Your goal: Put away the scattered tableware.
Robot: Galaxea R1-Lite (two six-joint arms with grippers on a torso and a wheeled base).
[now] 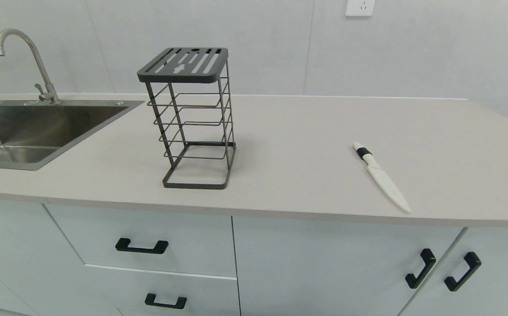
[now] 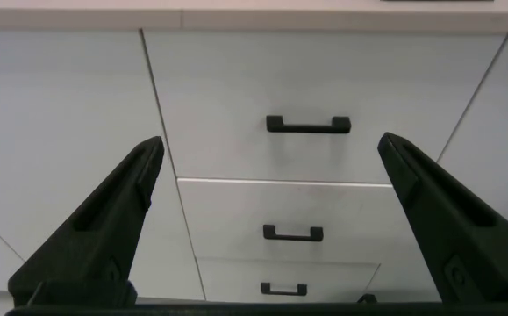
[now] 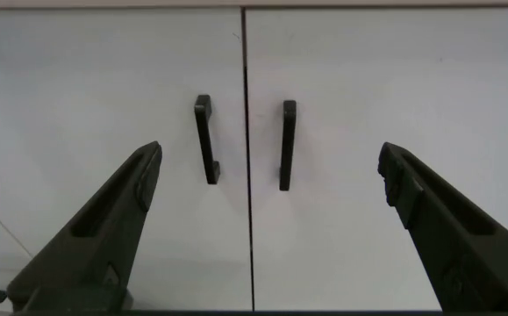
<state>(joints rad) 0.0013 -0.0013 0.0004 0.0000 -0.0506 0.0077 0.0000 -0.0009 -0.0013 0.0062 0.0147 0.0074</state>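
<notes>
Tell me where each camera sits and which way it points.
Head view: on the robot's head, looking forward and down at the counter with rack, knife and sink.
Left wrist view: on the left wrist, low before the cabinets, facing the drawer handles, framed by the open left pincer.
Right wrist view: on the right wrist, facing the paired door handles, framed by the open right pincer.
Shared: the head view also shows the drawer handles and door handles.
</notes>
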